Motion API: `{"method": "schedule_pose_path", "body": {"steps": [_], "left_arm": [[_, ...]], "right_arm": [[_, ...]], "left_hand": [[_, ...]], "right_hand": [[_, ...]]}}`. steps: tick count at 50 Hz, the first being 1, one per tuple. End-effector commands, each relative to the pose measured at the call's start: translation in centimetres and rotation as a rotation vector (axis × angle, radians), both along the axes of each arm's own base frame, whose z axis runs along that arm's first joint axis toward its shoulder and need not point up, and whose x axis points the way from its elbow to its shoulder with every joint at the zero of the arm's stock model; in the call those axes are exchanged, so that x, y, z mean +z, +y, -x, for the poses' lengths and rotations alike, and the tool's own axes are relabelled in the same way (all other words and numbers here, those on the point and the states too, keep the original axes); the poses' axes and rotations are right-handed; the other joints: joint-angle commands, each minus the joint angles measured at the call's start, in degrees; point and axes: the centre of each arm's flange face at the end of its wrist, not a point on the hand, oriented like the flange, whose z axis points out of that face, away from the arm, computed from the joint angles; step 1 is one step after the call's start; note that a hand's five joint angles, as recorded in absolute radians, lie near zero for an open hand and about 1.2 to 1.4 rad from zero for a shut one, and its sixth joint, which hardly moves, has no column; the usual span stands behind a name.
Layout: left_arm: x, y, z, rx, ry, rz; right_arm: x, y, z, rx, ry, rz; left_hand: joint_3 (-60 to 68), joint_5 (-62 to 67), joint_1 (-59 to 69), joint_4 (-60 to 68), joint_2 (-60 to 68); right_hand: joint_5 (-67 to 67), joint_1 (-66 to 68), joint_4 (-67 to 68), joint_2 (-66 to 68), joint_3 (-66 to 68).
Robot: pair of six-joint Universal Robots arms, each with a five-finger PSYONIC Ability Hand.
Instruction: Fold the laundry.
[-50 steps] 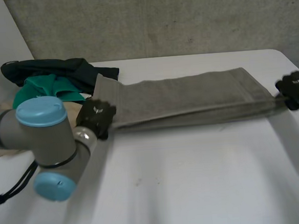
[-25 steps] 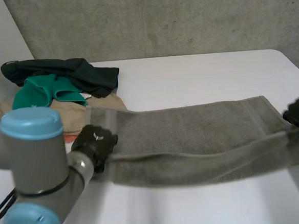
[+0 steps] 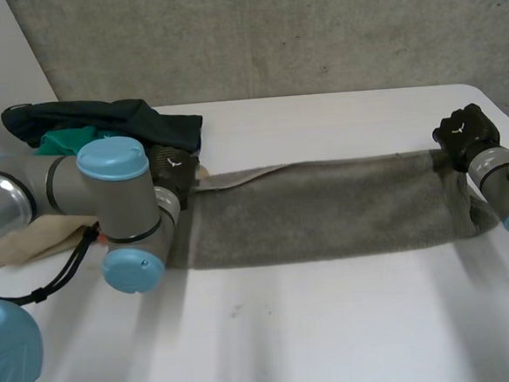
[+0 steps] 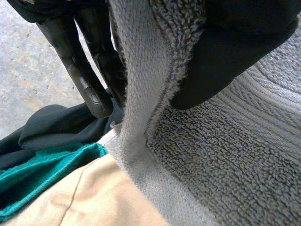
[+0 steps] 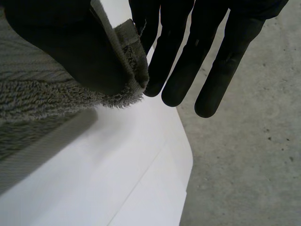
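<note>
A long grey terry towel lay stretched flat across the white table, one hand at each end.
The left hand pinched the towel's far left corner between thumb and fingers; the right hand pinched the far right corner likewise. A heap of dark, teal and beige clothes lay just beside the left hand.

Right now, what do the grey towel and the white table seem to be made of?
The grey towel looks like terry cloth, probably cotton: looped, fuzzy pile, ribbed band. The white table looks like smooth laminate or painted board, hard to tell: even surface, no grain.
</note>
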Motion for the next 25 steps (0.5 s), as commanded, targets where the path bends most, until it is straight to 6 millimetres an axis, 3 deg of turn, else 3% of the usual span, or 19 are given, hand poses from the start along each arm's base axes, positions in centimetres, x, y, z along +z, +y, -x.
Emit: {"method": "schedule_pose_path", "body": {"steps": [1, 2, 3, 4, 5, 6, 9, 14, 18, 21, 25], "left_arm": [[-0.2, -0.9, 0.3, 0.000, -0.025, 0.049], [-0.3, -1.0, 0.4, 0.000, -0.021, 0.057], [-0.3, -1.1, 0.4, 0.001, -0.016, 0.065], [-0.4, -1.3, 0.5, 0.000, -0.010, 0.086], [-0.4, -1.3, 0.6, 0.000, -0.008, 0.093], [-0.4, -1.3, 0.7, 0.002, -0.005, 0.099], [-0.4, -1.2, 0.8, -0.005, 0.001, 0.105], [0.3, -0.8, 0.9, -0.007, 0.004, 0.112], [3.1, -0.2, 0.3, 0.001, 0.025, 0.147], [4.4, 0.8, -0.3, -0.003, 0.031, 0.151], [5.8, 2.0, -1.2, 0.002, 0.038, 0.155]], "right_arm": [[-1.1, -1.5, 0.0, -0.012, 0.002, 0.033], [-1.3, -1.5, 0.0, -0.012, 0.002, 0.029], [-1.6, -1.5, 0.0, -0.019, 0.003, 0.024], [-1.7, -1.5, 0.1, -0.026, 0.003, 0.021], [-1.8, -1.5, 0.1, -0.034, 0.003, 0.019], [-1.8, -1.4, 0.0, -0.040, 0.002, 0.018], [-1.2, -1.2, -0.3, -0.059, -0.004, 0.026], [2.4, -0.6, 0.0, -0.075, -0.067, 0.060], [5.9, 0.6, 0.2, -0.063, -0.128, 0.081], [7.2, 1.6, 0.5, -0.050, -0.152, 0.056], [8.3, 2.6, 2.8, -0.066, -0.183, -0.036]], "left_hand": [[9.4, 9.8, 11.7, 8.9, 9.1], [1.9, 2.3, 4.2, 1.4, 1.6], [-8.2, -7.8, -5.8, -8.7, -8.5], [-32.8, -32.3, -30.4, -33.3, -33.1], [-47.7, -47.2, -45.3, -48.2, -48.0], [-58.5, -58.0, -56.1, -59.0, -58.8], [-58.5, -58.0, -56.1, -59.0, -58.8], [-58.5, -58.0, -56.1, -59.0, -58.8], [-58.5, -58.0, -56.1, -59.0, -58.8], [-58.5, -58.0, -56.1, -59.0, -58.8], [-58.5, -58.0, -56.1, -59.0, -58.8]], "right_hand": [[11.9, 16.4, 11.2, 12.8, 11.8], [11.9, 16.4, 11.2, 12.8, 11.8], [-6.7, -2.2, -7.4, -5.8, -6.8], [-27.5, -23.0, -28.2, -26.6, -27.7], [-49.0, -44.5, -49.7, -48.2, -49.2], [-58.1, -53.6, -58.8, -57.2, -58.2], [-58.1, -53.6, -58.8, -57.2, -58.2], [-58.1, -53.6, -58.8, -57.2, -58.2], [-58.1, -53.6, -58.8, -57.2, -58.2], [-58.1, -53.6, -58.8, -57.2, -58.2], [-58.1, -53.6, -58.8, -57.2, -58.2]]}}
